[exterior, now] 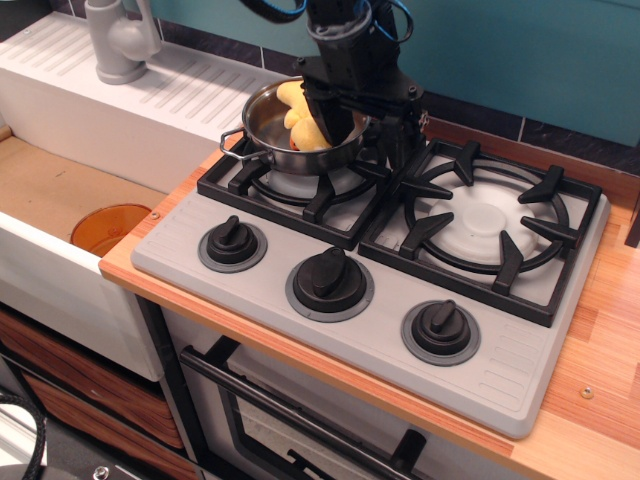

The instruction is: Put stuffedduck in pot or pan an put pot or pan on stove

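The shiny steel pot [262,142] sits on the left burner grate [318,197] of the grey stove [375,335]. The yellow stuffedduck [296,118] lies inside the pot, pushed toward its back left; its face is hidden. My black gripper [368,135] hangs low over the pot's right side. It is open: one finger reaches down inside the pot against the duck, the other stands outside, so the right rim and right handle lie between them and are hidden.
The right burner grate [487,225] is bare. Three black knobs [329,280] line the stove's front. An orange bowl [110,228] lies in the sink at left, with a grey faucet [118,40] behind it. A teal wall backs the wooden counter [600,400].
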Motion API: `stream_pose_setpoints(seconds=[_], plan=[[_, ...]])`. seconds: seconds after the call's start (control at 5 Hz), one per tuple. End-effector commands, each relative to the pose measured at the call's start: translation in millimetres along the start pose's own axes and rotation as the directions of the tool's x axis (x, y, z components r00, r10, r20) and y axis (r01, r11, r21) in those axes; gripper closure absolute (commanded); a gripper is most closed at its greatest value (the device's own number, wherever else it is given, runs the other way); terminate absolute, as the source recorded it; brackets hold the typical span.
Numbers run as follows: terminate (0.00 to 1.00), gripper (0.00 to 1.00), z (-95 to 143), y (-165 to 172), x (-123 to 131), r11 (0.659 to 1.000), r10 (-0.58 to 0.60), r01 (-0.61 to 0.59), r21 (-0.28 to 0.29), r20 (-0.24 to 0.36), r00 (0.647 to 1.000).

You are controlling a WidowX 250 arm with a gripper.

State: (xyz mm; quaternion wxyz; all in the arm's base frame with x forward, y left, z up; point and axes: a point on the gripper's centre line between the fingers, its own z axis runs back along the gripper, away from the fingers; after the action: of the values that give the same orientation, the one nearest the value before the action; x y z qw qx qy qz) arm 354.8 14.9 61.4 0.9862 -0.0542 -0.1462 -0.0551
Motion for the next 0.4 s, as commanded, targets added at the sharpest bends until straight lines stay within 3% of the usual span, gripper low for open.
stream_pose_setpoints(seconds=[0.0, 0.2], plan=[[0.0, 0.0, 1.1, -0.8, -1.8, 1.0, 0.007, -0.007, 0.007, 0.042, 0.999], [0.0, 1.0, -6.7, -6.5, -9.0, 0.999, 0.039, -0.04, 0.014, 0.045, 0.998]])
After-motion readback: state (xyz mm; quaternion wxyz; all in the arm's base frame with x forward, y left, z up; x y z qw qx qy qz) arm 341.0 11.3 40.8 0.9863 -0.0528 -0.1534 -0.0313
